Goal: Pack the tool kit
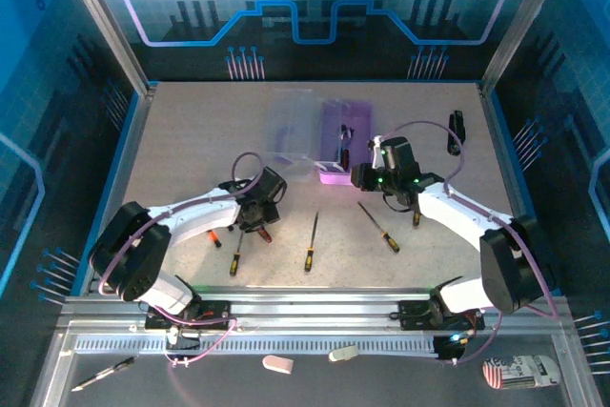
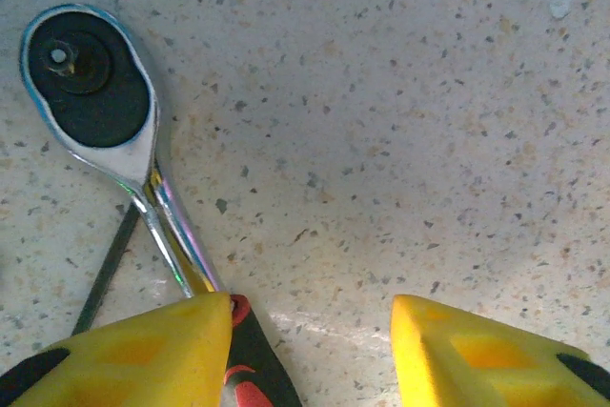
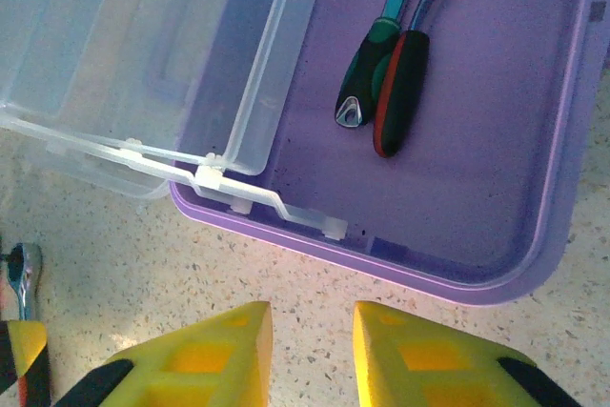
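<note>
The tool kit case stands open at the back middle, with its purple base (image 1: 345,129) on the right and its clear lid (image 1: 291,126) laid over to the left. Two tools, green-black (image 3: 367,73) and red-black (image 3: 400,83), lie in the base (image 3: 534,235). My right gripper (image 3: 313,340) hovers just before the case's near rim, its jaws narrowly apart and empty. My left gripper (image 2: 312,331) is open low over a chrome ratchet (image 2: 91,83). The ratchet's black-red handle (image 2: 253,369) lies against the inside of the left finger (image 2: 143,350). Three screwdrivers (image 1: 234,253) (image 1: 311,243) (image 1: 379,226) lie on the table.
A thin dark shaft (image 2: 105,269) crosses under the ratchet. The ratchet lies left of the right gripper. A black oblong object (image 1: 457,131) sits at the back right. A pen (image 1: 103,374) and erasers (image 1: 277,363) lie in front of the front rail.
</note>
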{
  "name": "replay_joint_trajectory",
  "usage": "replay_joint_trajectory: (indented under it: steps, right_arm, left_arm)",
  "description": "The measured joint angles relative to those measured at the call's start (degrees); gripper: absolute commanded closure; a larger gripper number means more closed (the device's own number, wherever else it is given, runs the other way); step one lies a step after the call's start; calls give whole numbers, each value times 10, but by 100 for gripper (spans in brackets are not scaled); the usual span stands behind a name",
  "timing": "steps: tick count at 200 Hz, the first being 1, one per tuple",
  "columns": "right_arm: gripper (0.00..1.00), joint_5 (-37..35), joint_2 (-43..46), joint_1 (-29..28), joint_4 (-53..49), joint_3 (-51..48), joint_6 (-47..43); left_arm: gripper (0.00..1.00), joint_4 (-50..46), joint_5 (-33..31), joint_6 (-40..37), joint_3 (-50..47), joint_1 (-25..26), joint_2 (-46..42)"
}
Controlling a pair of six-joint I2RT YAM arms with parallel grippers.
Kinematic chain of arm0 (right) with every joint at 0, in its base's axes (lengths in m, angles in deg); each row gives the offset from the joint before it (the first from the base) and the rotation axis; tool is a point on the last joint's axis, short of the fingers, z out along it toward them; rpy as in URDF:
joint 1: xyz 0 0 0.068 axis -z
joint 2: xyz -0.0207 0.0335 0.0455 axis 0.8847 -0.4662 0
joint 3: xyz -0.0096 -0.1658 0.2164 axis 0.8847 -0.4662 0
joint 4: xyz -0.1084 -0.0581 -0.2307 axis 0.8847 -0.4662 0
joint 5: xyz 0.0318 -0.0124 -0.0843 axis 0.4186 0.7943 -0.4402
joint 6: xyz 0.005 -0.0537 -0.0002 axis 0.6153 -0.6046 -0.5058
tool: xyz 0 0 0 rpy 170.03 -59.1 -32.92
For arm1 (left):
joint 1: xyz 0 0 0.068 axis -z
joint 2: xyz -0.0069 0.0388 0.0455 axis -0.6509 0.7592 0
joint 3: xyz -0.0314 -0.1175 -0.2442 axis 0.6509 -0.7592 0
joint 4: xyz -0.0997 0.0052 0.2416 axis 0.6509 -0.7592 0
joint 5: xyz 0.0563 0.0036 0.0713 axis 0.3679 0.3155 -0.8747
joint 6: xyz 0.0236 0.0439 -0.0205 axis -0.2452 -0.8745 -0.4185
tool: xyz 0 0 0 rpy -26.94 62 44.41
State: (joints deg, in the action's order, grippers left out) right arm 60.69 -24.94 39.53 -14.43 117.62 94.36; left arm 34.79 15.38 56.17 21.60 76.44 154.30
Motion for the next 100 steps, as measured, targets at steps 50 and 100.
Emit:
replay_joint_trajectory:
  steps: [50,100]
  right_arm:
    - [71,0,0,0,13,-5,7]
    - [71,0,0,0,20,-12,9]
  left_arm:
    - [49,-49,-19,5,4,22,-23]
    - [49,-71,-20,6,4,25,-43]
